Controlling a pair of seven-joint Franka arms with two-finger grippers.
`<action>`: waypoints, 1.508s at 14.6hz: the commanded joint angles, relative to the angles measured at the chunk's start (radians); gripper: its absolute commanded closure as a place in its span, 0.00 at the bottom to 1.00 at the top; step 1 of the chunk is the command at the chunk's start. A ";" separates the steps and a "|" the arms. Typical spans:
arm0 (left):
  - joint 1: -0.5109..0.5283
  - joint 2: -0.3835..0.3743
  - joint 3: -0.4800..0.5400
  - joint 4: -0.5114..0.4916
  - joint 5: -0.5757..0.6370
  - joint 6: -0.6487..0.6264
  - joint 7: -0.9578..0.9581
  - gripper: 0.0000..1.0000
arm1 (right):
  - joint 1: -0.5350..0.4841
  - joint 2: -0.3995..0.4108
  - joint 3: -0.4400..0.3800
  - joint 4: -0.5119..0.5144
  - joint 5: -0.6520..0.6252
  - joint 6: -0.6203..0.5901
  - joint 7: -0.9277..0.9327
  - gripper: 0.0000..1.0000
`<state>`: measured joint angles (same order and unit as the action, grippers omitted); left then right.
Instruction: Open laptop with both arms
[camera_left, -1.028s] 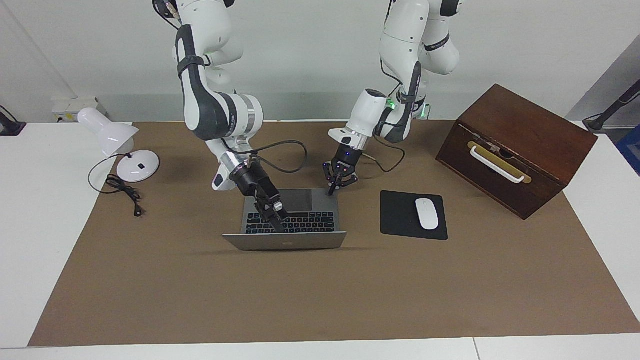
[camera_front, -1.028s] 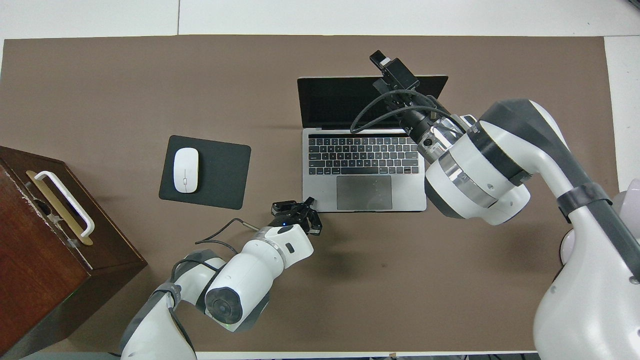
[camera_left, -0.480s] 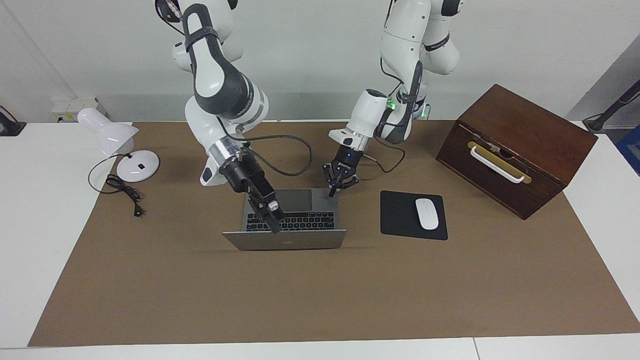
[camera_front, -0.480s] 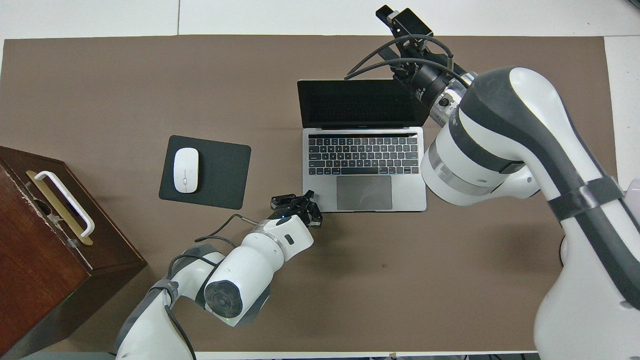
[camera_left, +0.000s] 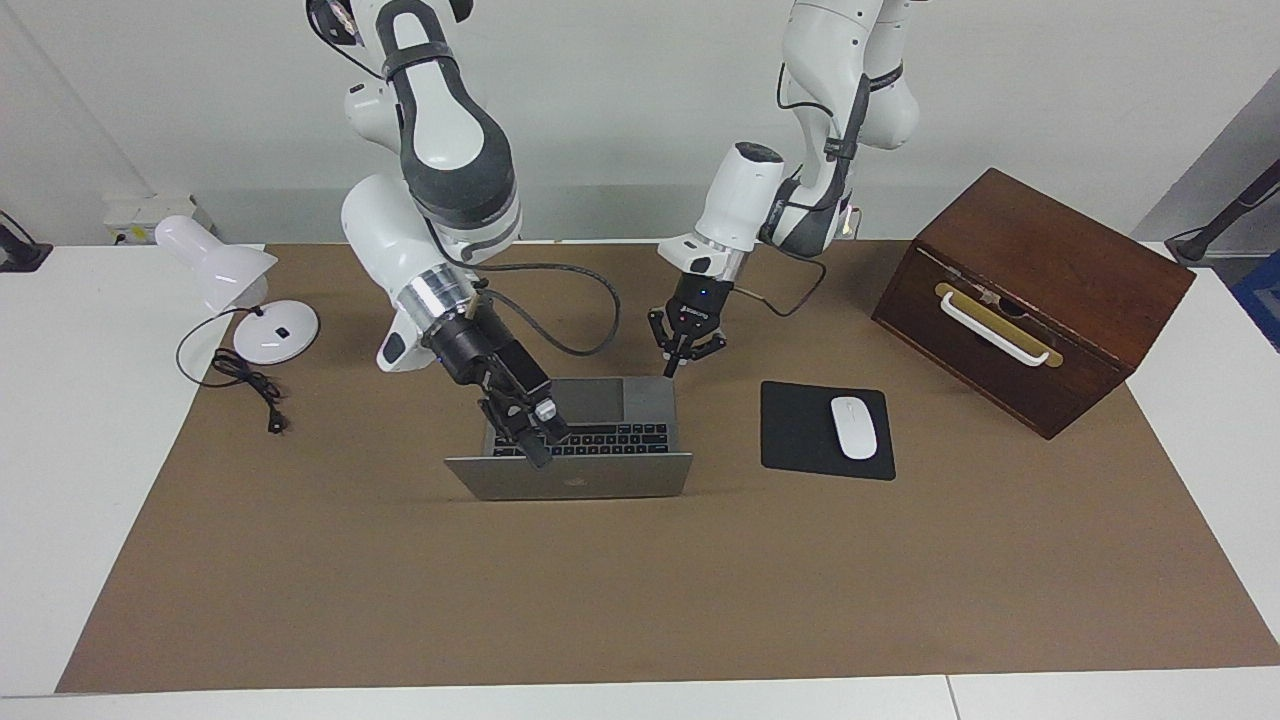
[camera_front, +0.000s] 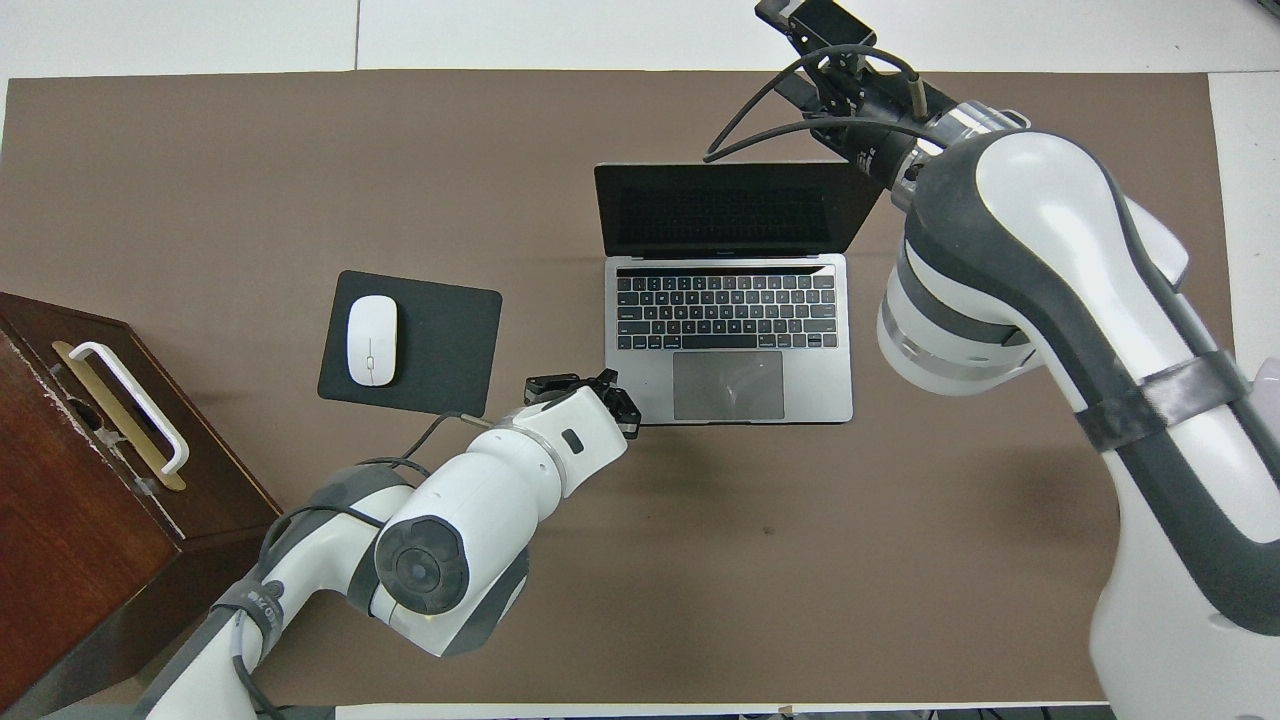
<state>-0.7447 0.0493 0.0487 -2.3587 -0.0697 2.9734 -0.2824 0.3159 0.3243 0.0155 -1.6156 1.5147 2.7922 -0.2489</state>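
The silver-grey laptop stands open on the brown mat, its lid upright with the logo side away from the robots. The overhead view shows its dark screen and black keys. My right gripper is above the lid's top edge, near the corner toward the right arm's end. In the overhead view it is raised over that corner. My left gripper is shut and empty, just above the base's corner nearest the robots toward the left arm's end. Its wrist partly hides it in the overhead view.
A black mouse pad with a white mouse lies beside the laptop toward the left arm's end. A brown wooden box with a white handle stands past it. A white desk lamp with its cord stands at the right arm's end.
My right gripper has risen away from the lid's edge, and the lid now stands more upright. My left gripper has lifted a little off the base's corner.
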 joint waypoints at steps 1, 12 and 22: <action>0.030 -0.049 -0.003 0.064 -0.012 -0.181 -0.004 1.00 | -0.092 0.001 -0.003 0.020 -0.251 -0.172 0.170 0.00; 0.136 -0.135 -0.001 0.260 -0.002 -0.652 0.008 0.00 | -0.484 -0.100 -0.015 0.117 -0.657 -0.955 0.270 0.00; 0.286 -0.212 -0.001 0.407 0.044 -0.988 0.009 0.00 | -0.566 -0.105 -0.017 0.307 -1.120 -1.255 0.154 0.00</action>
<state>-0.5106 -0.1490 0.0545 -1.9908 -0.0455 2.0605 -0.2794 -0.2551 0.2108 -0.0174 -1.3382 0.4912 1.5559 -0.0381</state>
